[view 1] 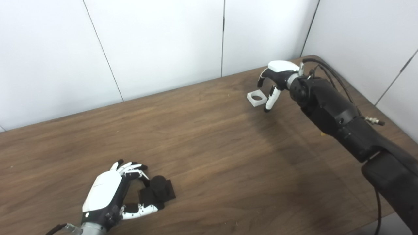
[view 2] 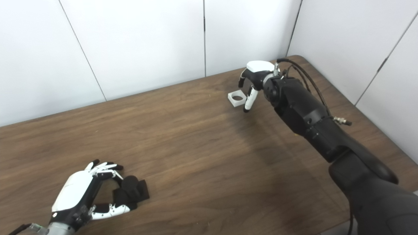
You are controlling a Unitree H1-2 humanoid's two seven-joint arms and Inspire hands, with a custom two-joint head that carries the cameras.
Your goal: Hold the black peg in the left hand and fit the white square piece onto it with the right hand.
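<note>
Worktop (view 1: 209,137) — dark wood-grain surface, far edge against white wall panels, far right corner rounded. Lying on it: black peg (view 1: 158,190) on its square base, near the front left edge; white square piece (view 1: 257,98) with round hole — near the far right corner.

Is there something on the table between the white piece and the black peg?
Nothing visible. The white piece lies far right at the right hand; the peg sits near left at the left hand. Only bare table lies between them.
</note>
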